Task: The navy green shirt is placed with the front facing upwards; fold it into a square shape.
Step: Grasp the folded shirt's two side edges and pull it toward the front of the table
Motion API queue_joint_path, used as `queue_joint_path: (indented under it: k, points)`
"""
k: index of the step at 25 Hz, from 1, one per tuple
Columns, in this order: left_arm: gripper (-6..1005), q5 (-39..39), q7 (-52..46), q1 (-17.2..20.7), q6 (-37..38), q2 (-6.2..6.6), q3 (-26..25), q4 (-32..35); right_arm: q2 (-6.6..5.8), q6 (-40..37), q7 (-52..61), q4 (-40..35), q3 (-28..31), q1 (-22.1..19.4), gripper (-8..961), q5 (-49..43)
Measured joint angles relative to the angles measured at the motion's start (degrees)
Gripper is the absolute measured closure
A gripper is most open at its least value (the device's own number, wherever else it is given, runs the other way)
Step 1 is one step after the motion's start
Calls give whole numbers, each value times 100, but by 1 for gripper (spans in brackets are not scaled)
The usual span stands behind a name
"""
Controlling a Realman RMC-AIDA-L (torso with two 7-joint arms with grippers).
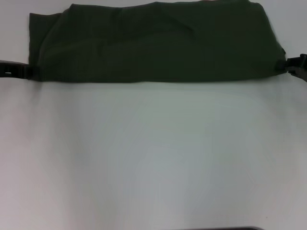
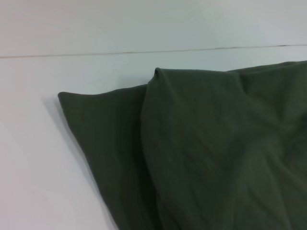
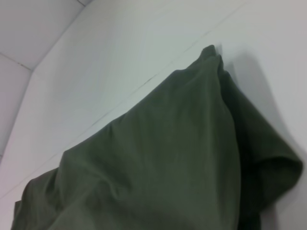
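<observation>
Surface: bare white top fills the near part of the head view; nothing lies between the robot and the shirt's near edge.
Left tool: dark, low at the shirt's near left corner, touching the cloth edge. Opening cannot be told, but most likely gripping the fabric.
Right tool: dark, at the shirt's near right corner, tip against the cloth. Opening likewise cannot be told, but most likely holding the fabric.
Wrist views: neither shows its own tool, only cloth and surface. Left wrist view shows an upper layer lying over a lower one whose corner sticks out. Right wrist view shows a doubled fold with a rolled edge.
Shirt: at the far side of the surface, a wide dark green band, plain side up, no print visible. Already doubled at least once; lightly wrinkled; a single layer pokes out at the far left end.
Long axis: runs left to right, spanning the gap between the two tools.
Key relation: the shirt lies directly between the tools, one at each end of the near edge, each arm about equally close to its own corner. The cloth extends away from the robot beyond that edge.
Judgement: still a long rectangle, not a square. Next fold probably needs one end carried across along the long axis.
Risk: layers could slip apart if a corner is pinched unevenly.
</observation>
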Motion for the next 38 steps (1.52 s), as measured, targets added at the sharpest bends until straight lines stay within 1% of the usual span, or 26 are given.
queue_joint_path:
  k: [5, 11, 16, 22, 24, 35, 38]
  points:
    - [926, -32, 2, 45, 38, 1, -82, 64, -20, -84, -58, -11, 113, -66, 938, 0]
    - [941, -37, -113, 40, -243, -19, -88, 36, -14, -92, -77, -11, 126, -81, 939, 0]
    - [909, 38, -238, -19, -233, 3, -22, -2, -14, -96, -78, -11, 126, -88, 938, 0]
    - [691, 158, -281, -87, -112, 45, 1, -91, -31, -97, -78, -11, 126, -71, 938, 0]
    - [452, 185, -285, -98, -104, 47, 1, -100, -37, -96, -79, -11, 126, -66, 938, 0]
    - [215, 193, -253, -130, -31, 53, 136, -156, -49, -84, -79, -11, 135, -61, 938, 0]
    - [177, 193, -246, -130, -28, 53, 147, -157, -54, -79, -79, -11, 135, -61, 938, 0]
